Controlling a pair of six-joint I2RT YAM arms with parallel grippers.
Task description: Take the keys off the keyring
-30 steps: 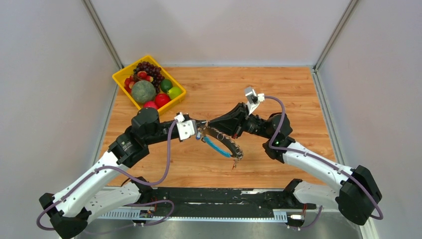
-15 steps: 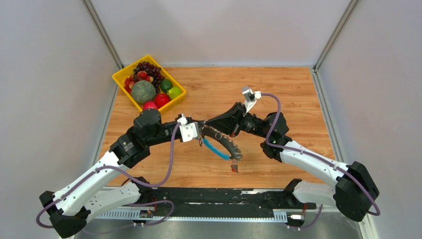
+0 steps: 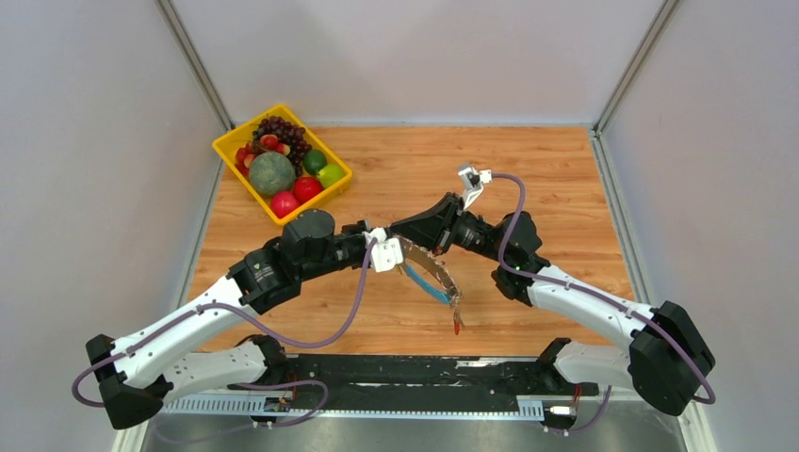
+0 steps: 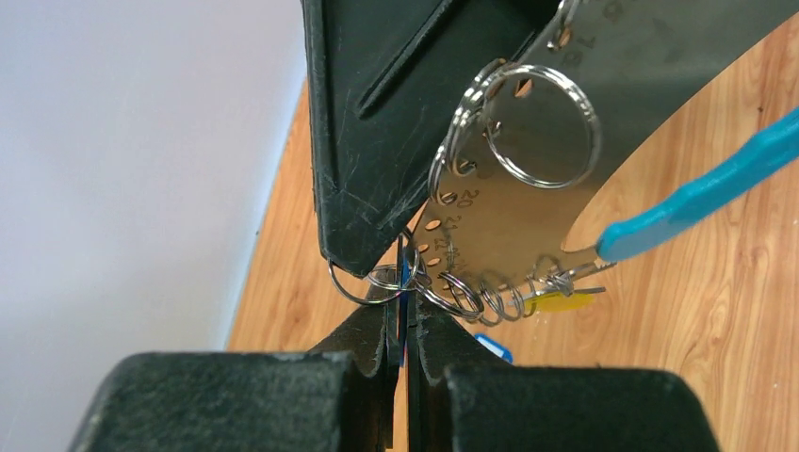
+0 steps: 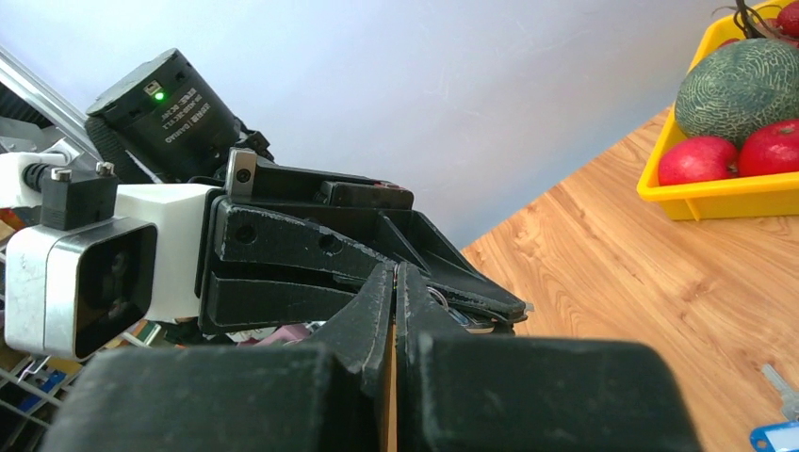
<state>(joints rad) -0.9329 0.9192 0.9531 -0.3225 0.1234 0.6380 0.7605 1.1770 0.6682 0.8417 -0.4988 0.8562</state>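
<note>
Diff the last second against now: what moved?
The left arm pushed right toward the centre, carrying the left tool with it. The right tool barely shifted. The keyring hanging from them now dangles narrower, its red key nearer the bases. Both tools stay shut on the keyring. The fruit tray is unmoved.
</note>
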